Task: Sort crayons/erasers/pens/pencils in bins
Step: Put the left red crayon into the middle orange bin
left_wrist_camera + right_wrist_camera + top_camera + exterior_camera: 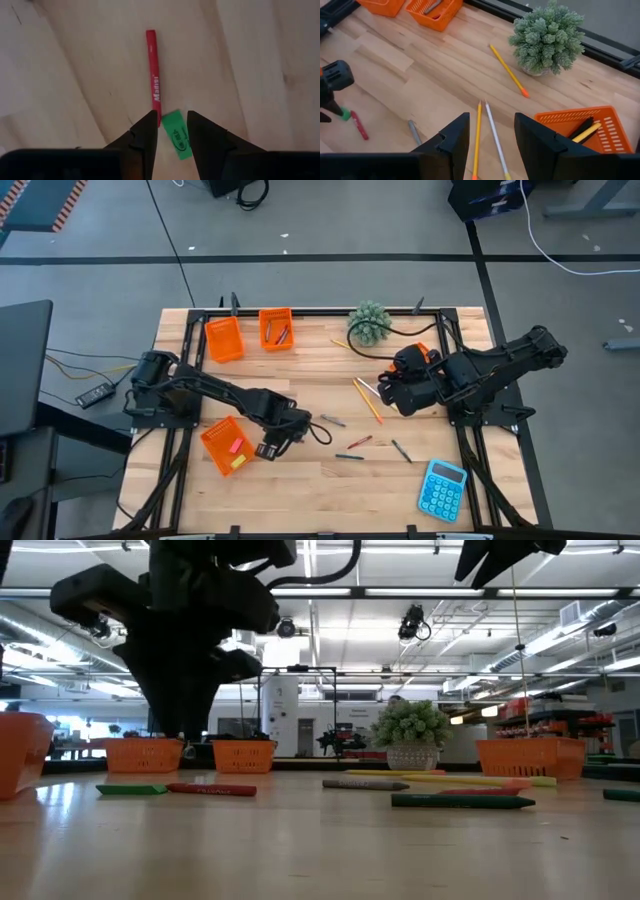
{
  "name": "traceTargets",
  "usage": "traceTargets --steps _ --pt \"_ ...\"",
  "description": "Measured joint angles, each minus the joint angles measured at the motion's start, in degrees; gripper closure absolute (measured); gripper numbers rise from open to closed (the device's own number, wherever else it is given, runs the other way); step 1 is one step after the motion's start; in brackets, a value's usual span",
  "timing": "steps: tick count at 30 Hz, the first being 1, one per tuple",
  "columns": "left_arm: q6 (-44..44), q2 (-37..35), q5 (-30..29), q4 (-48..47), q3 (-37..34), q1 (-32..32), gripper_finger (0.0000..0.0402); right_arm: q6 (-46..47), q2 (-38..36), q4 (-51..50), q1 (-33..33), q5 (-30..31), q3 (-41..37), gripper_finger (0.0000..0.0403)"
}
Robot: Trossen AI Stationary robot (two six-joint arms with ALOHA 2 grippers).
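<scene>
Currently the left gripper [170,131] hangs over the desk [300,480], jaws part-spread astride a green eraser [175,134], which lies flat between the fingers, its long axis skewed to the gap. A red crayon [153,70] touches it and runs straight on ahead. Nearest bin [226,446] sits just beside. Right gripper [491,137] waits, jaws spread, above two pencils [478,135].

Two bins [250,333] sit side by side at the counter's [300,490] back left, a plant [370,322] to their right. A third bin [226,446] sits front left; a calculator [443,489] lies front right, crayons [358,446] scattered between.
</scene>
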Motion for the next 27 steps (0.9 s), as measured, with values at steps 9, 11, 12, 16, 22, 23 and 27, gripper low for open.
traceTargets --steps 9,11,12,16,22,23,27 --pt "-1.58 0.54 0.46 2.20 -4.31 -0.15 0.0291 0.07 0.00 -0.13 0.00 -0.08 -0.02 0.0242" --pt "-3.04 0.55 0.49 2.39 -4.99 -0.13 0.0290 -0.17 0.00 -0.19 0.00 -0.08 -0.02 0.0242" --pt "-3.45 0.55 0.50 2.76 -5.17 -0.13 0.0289 -0.26 0.00 -0.26 0.00 -0.06 -0.02 0.0242" --pt "-4.57 0.55 0.47 4.63 -5.24 -0.13 0.0288 -0.37 0.00 -0.25 0.00 0.18 -0.02 0.0242" --pt "-4.55 0.55 -0.04 7.24 -5.24 -0.13 0.0291 -0.80 0.00 -0.25 -0.02 0.49 -0.02 0.0242" --pt "-4.55 0.55 -0.57 7.47 -5.24 -0.13 0.0290 -0.79 0.00 -0.25 -0.02 0.51 -0.01 0.0242" --pt "-4.52 0.55 -1.37 8.56 -5.24 0.20 0.0288 -0.80 0.00 -0.25 -0.02 0.51 -0.02 0.0242"
